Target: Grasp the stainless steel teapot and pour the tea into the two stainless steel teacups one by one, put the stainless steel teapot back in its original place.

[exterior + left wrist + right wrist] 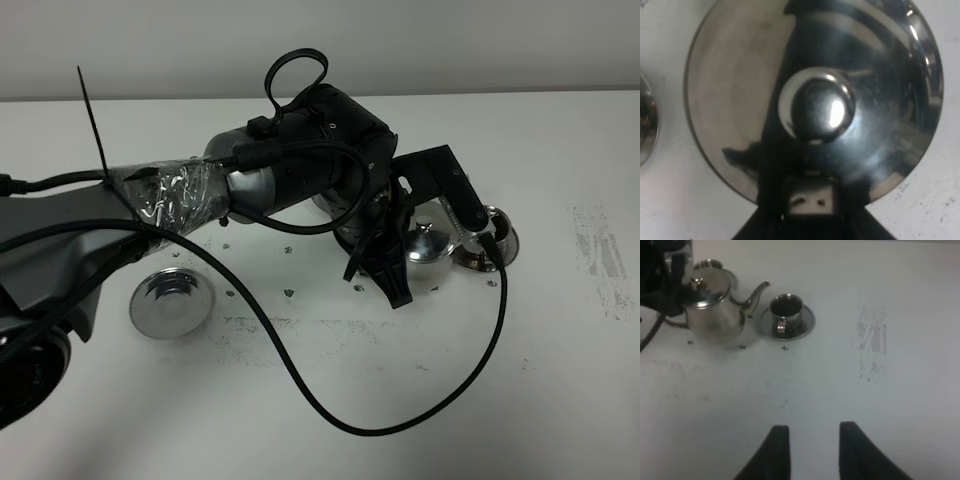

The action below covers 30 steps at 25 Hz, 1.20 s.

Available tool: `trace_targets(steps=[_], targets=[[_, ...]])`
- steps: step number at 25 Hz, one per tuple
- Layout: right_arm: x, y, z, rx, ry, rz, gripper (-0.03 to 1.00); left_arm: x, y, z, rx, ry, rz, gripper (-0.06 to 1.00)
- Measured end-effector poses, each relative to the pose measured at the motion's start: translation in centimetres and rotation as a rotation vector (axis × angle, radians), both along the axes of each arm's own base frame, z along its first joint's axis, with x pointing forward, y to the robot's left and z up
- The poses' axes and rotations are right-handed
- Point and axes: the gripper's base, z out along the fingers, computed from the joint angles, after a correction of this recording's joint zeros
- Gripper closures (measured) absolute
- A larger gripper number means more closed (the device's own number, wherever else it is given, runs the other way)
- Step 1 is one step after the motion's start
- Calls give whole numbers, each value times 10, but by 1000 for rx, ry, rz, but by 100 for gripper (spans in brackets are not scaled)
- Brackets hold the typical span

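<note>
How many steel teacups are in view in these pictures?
2. One cup stands on its saucer at the teapot spout tip. The other cup is behind the teapot, mostly hidden.

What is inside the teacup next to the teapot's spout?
Inside the teacup, beside the spout of the stainless steel teapot, the right wrist view shows dark liquid, apparently tea. Its depth is hidden by the cup wall.

Overhead, near, far: all on teapot point(430, 243)

dim, soft-focus wrist views; glare glints on the teapot point(832, 112).
</note>
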Motion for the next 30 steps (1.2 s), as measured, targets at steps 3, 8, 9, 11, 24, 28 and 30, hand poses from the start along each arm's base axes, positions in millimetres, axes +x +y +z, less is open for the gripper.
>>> trace_targets(steps=[3, 8, 9, 11, 24, 28, 30], targets=[[0, 0, 0, 0, 0, 0, 74, 0, 6, -10, -11, 13, 19, 75], [0, 0, 0, 0, 0, 0, 74, -3, 11, -26, -38, 41, 44, 75], [0, 0, 0, 0, 0, 0, 74, -3, 11, -26, -40, 40, 45, 75], [0, 0, 0, 0, 0, 0, 74, -4, 11, -24, -48, 37, 45, 75], [0, 0, 0, 0, 0, 0, 74, 35, 74, 38, 67, -132, 40, 75], [0, 0, 0, 0, 0, 0, 74, 59, 95, 54, 116, -175, -19, 75], [0, 0, 0, 0, 0, 0, 74, 71, 102, 60, 131, -184, -22, 75]])
